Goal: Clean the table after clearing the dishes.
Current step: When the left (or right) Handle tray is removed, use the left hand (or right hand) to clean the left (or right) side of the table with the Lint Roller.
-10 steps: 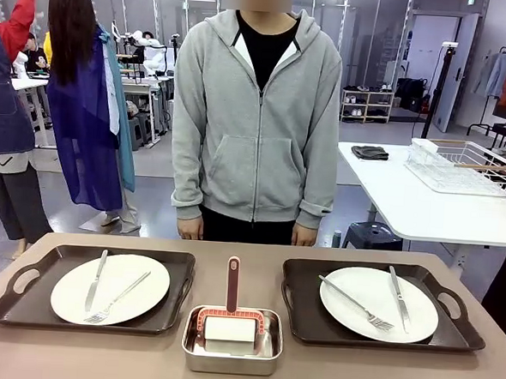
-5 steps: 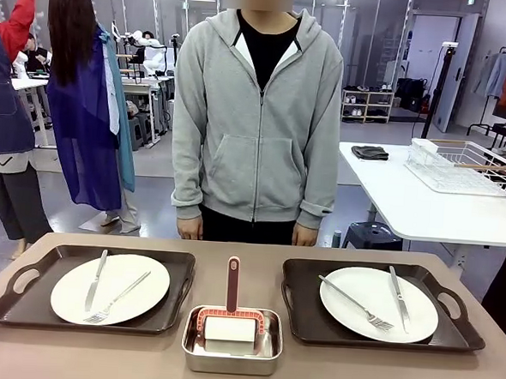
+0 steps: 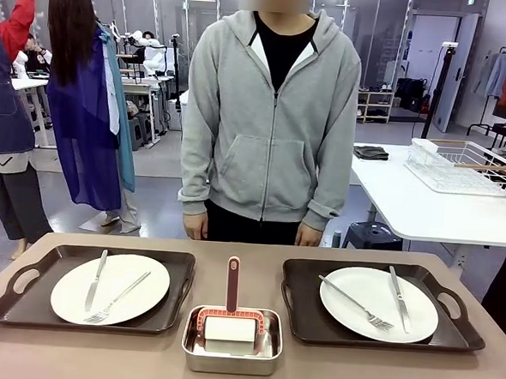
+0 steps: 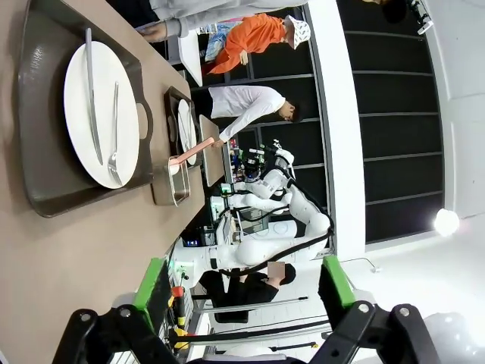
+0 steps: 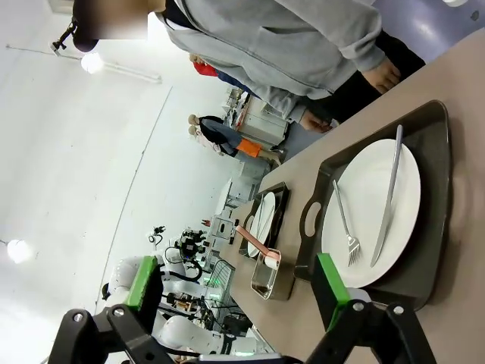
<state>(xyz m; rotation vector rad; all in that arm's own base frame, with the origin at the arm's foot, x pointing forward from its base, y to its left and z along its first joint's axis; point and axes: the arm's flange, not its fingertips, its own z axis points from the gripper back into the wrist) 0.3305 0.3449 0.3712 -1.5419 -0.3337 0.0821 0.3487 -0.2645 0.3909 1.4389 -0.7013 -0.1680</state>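
dark brown trays bearing the dishes [image 3: 70, 299] lie lengthwise along the counter [image 3: 353, 376], the left tray [image 3: 183, 275] by its left edge nearest the open, empty left hand [image 4: 244, 288], the right tray [image 3: 302, 304] by its right edge nearest the open right hand [image 5: 235, 292].

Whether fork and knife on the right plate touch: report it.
Apart. The front view shows bare white plate between the fork and the knife along their whole length.
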